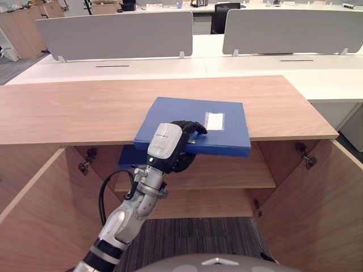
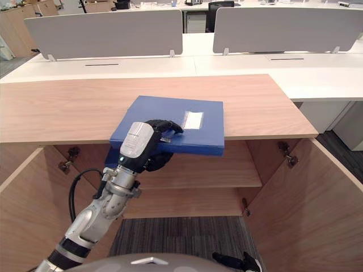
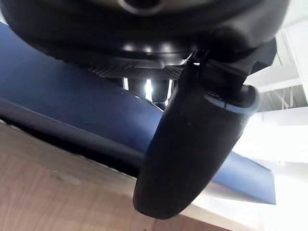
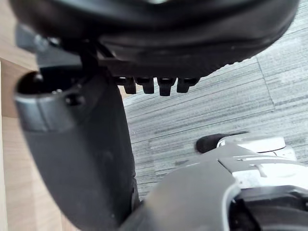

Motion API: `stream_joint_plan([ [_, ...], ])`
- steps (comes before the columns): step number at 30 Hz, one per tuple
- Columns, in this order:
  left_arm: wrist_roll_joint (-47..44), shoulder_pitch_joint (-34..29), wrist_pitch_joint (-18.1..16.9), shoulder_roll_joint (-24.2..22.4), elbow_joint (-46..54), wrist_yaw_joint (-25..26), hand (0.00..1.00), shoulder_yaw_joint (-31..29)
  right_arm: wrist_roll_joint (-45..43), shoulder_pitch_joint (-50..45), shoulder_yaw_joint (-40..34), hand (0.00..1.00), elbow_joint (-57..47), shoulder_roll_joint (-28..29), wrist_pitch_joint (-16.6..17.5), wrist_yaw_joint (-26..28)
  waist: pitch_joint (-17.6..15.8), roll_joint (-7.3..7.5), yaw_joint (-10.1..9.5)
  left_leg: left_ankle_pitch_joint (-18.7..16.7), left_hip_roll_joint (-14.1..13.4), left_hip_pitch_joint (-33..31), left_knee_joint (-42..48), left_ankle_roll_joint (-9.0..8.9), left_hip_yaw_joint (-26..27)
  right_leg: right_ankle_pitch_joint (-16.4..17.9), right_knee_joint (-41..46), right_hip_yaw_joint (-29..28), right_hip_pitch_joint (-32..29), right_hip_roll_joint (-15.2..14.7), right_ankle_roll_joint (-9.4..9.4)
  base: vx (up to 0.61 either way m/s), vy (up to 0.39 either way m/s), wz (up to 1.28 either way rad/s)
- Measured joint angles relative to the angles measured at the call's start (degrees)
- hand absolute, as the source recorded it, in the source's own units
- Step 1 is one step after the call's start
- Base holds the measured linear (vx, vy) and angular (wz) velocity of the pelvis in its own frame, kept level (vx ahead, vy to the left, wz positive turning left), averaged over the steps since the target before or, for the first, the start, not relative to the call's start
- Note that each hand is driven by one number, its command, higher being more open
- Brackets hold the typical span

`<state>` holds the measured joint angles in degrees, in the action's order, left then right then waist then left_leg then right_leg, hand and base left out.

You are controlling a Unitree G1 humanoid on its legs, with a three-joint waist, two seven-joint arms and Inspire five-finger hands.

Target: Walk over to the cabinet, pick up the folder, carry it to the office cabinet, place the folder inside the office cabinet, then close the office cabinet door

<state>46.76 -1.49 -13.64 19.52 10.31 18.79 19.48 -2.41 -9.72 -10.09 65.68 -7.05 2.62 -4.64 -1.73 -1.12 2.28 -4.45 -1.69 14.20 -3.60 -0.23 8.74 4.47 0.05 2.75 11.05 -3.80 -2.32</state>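
Folder (image 1: 187,113): blue, flat, white label on cover.
Surface: wooden counter (image 1: 85,107) atop open cabinet, shelf (image 1: 227,178) below.
Room: white desks (image 1: 255,68), grey dividers (image 1: 113,34), grey carpet (image 1: 193,235).
Position: near edge of folder overhanging counter front.
Left hand (image 1: 170,144): fingers (image 1: 191,127) curled over near edge, left of its middle, gripping folder.
Right hand (image 4: 86,159): above carpet.

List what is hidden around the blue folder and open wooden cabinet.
Eye views: the dark left hand covers part of the near edge of the flat blue folder, left of its middle.
Eye views: the folder's white label is too small to read.
Eye views: the wooden cabinet top hides much of the upper compartment; picture edges cut off both open doors.
Left wrist view: the thumb blocks the folder's underside.
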Motion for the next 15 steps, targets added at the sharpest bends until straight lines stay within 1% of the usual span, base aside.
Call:
stream_joint_plan([
  [2,-0.3,-0.03,0.01,-0.52,1.15,0.2,0.0,-0.89,0.01,0.0,0.02,1.0,0.0,-0.16,-0.01,-0.02,0.01,-0.28,0.03,0.0,-0.03,0.0,-0.11,0.0,0.0,-0.02,-0.15,0.0,0.02,0.05,-0.03,0.0,-0.035,0.0],
  [5,-3.64,-1.45,0.02,-2.26,1.82,-0.24,0.0,-1.98,0.02,0.07,0.08,1.0,-0.05,-0.3,-0.01,-0.23,-0.11,-0.57,0.06,-0.01,-0.07,-0.11,-0.15,-0.01,0.0,-0.11,-0.37,-0.05,0.01,0.08,-0.18,0.0,-0.021,0.0],
  [10,-6.35,-3.06,-0.06,-2.42,3.55,-0.63,0.0,-2.04,-0.01,0.04,1.36,1.0,-0.61,-0.32,0.0,-0.95,-0.27,-0.49,0.08,-0.07,-0.17,-0.14,-0.14,-0.1,0.11,-0.21,-0.41,-0.21,-0.06,0.16,-0.33,0.0,-0.006,-0.01],
  [12,-8.06,-4.75,-0.08,-3.44,5.57,-0.87,0.0,-2.09,-0.11,0.05,2.33,1.0,-1.46,-0.3,0.25,-1.06,-0.3,-0.53,0.22,-0.44,-0.26,-0.54,0.46,-0.13,0.65,-0.31,-0.37,-1.22,-0.46,0.14,-0.51,0.0,-0.001,-0.11],
  [15,-10.42,-5.46,-0.09,-4.88,7.84,-1.36,0.0,-2.39,-0.26,-0.06,2.38,1.0,-2.88,-0.08,0.35,-1.16,-0.38,-0.55,0.08,-1.28,-0.37,-1.35,2.08,-0.1,1.42,-0.34,-0.04,-2.01,-0.91,0.1,-0.56,-0.02,-0.012,-0.14],
])
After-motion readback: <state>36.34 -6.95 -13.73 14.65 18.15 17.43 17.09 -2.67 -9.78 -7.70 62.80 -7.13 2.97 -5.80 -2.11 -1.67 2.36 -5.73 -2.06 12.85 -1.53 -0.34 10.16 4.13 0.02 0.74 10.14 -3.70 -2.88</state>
